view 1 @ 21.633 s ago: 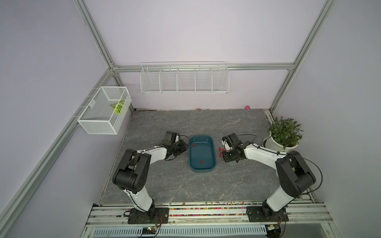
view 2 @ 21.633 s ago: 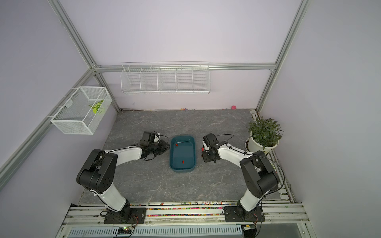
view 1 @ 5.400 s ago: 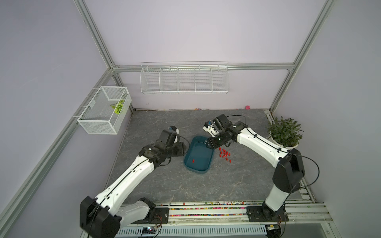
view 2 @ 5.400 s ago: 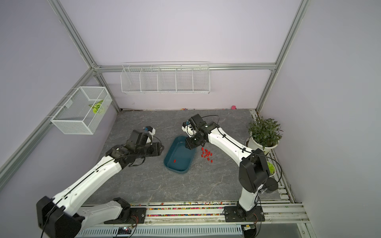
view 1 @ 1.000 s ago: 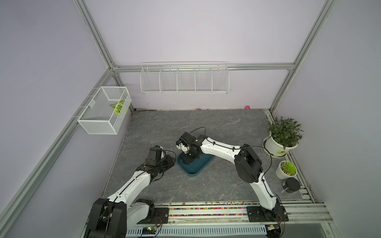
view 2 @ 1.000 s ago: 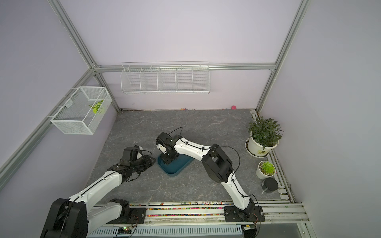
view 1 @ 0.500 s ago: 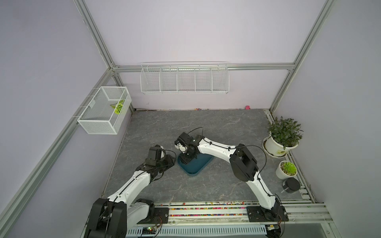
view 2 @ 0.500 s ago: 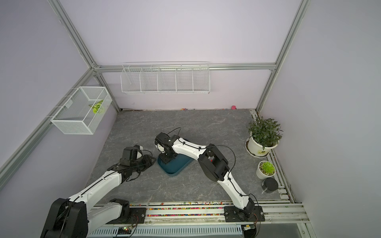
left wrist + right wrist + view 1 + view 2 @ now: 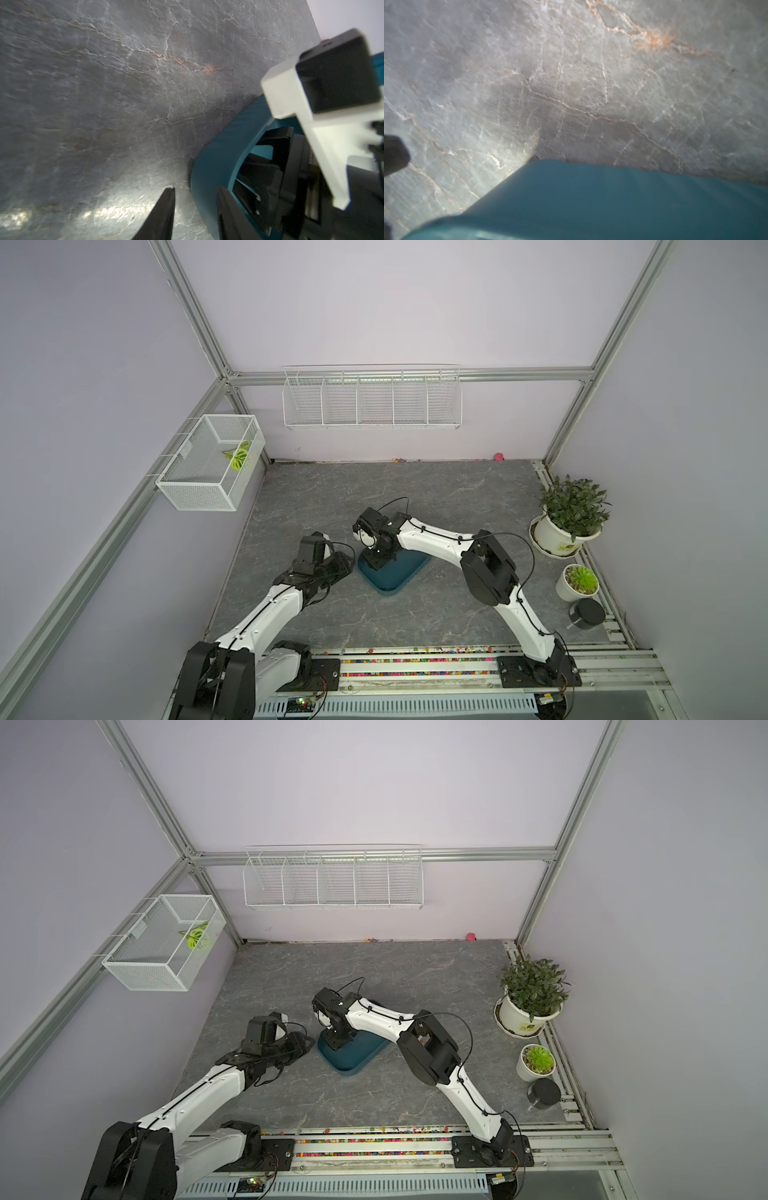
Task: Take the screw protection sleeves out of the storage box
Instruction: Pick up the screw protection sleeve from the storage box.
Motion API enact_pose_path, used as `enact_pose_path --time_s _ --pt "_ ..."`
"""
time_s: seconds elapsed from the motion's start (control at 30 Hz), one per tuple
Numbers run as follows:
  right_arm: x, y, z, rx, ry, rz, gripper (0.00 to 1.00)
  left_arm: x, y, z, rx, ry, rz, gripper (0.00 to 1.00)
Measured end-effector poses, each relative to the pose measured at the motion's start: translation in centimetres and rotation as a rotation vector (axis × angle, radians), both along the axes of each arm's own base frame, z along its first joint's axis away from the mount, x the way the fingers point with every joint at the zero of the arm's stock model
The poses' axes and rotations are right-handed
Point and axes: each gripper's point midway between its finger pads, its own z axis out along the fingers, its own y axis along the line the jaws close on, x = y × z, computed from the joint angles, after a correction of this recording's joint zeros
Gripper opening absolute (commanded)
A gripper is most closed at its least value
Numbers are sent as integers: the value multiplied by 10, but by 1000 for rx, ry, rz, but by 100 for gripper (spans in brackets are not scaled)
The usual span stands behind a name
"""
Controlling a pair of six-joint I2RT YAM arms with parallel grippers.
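Turned askew, smooth plastic storage box (image 9: 400,575) underlies right hand (image 9: 376,562).

Both top views are evenly lit with soft diffuse light and sharp throughout. Faint shadows on the tabletop (image 9: 436,497). Wide-angle bowing of the frame posts (image 9: 187,310) toward the edges.

Left wrist view has a glare patch on the tabletop at 7 o'clock, and near parts at 3 o'clock are blurred.

Right wrist view is soft all over. The storage box (image 9: 612,197) is out of focus at 6 o'clock, with a bright spot beside it at 7 o'clock and a dark blur at 9 o'clock.
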Motion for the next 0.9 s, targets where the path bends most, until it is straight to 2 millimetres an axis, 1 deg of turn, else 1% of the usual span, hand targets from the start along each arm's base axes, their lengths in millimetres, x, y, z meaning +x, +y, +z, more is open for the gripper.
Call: enact_pose_path --time_s 0.1,0.17,0.43,0.57,0.63,0.7,0.8,0.9 --pt "-1 -1 -1 -3 3 -2 22 0 0 1 -1 -3 1 40" --pt "-1 -1 -1 -2 5 -5 19 0 0 1 -1 -3 2 40" --pt "1 -1 0 -5 -3 -10 16 0 2 1 -1 -4 5 40" --pt "3 -5 7 -19 -25 -14 17 1 2 2 -1 -5 6 40" --pt "4 -9 14 -27 -40 -15 17 1 2 2 -1 -5 6 40" --pt "6 -11 25 -27 -61 -17 17 1 2 2 -1 -5 6 40" --pt "9 -16 49 -23 -107 -20 17 1 2 2 -1 -5 6 40" --pt "12 -23 77 -10 -157 -25 17 1 2 2 -1 -5 6 40"
